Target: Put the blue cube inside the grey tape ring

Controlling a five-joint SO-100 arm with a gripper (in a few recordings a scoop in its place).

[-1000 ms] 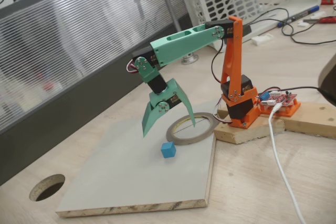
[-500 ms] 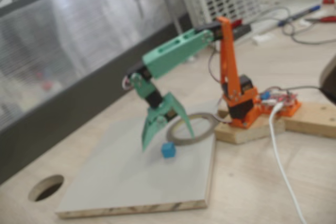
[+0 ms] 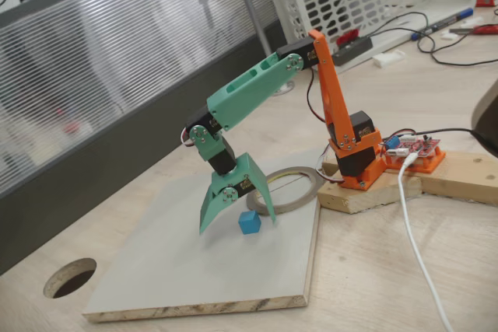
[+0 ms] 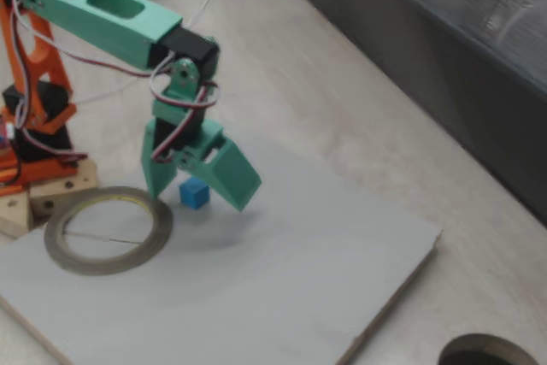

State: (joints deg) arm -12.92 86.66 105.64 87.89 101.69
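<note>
**Claw spread wide over the cube**

Claw (image 3: 236, 222) is down low on the board (image 3: 171, 270), its two green fingers splayed apart and gripping nothing. Cube (image 3: 249, 222) sits on the board between them in a fixed view, closer to the finger at 3 o'clock; whether that finger touches it is hard to judge from this angle. The other fixed view has the claw (image 4: 201, 191) straddling the cube (image 4: 194, 193) too, with the broad finger at the cube's 3 o'clock and the narrow one at its 9 o'clock. The claw's body stays clear of the cube's upper edge there, so the cube is in full sight, though that picture is slightly soft.

Ring (image 3: 296, 189) lies flat on the board at the cube's 1 o'clock in a fixed view, its near-left arc hidden behind the right finger. The other camera puts the ring (image 4: 108, 231) at the cube's 8 o'clock, whole and unobstructed, and the cube is plainly outside it, just beside the rim.

Orange base (image 3: 354, 153) stands on a wood block (image 3: 366, 192) at the board's far corner; in the other fixed view it is cropped by the left edge. A round hole (image 3: 70, 277) in the tabletop shows at the board's 8 o'clock, half cut off in the other view.
</note>
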